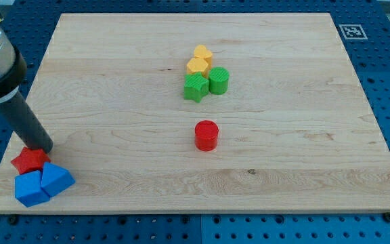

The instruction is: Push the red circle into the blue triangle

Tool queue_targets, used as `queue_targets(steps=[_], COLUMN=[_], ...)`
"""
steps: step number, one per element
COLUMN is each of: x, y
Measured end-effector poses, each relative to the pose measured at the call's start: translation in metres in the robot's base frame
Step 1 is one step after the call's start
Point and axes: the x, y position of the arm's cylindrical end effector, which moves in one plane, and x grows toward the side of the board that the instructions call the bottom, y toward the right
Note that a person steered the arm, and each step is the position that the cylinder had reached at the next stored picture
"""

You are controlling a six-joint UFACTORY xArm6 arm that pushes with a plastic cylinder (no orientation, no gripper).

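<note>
My tool is just a plain rod, so nothing gets gripped; my tip (42, 147) sits right at the red star (30, 160), bottom left of the counter (114, 88). The red circle (206, 135) stands upright mid-board, well apart from the blue triangle (57, 179). Count: two red, two blue, two green, two yellow.

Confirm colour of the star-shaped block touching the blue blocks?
Red star, clearest in the camera view; my tip sits at its upper right edge.
</note>
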Motion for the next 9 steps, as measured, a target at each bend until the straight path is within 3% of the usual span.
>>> queue_targets(steps=[2, 6, 7, 8, 9], x=[-0.028, -0.063, -0.063, -0.047, -0.013], y=[0.007, 0.220, 0.280, 0.299, 0.276])
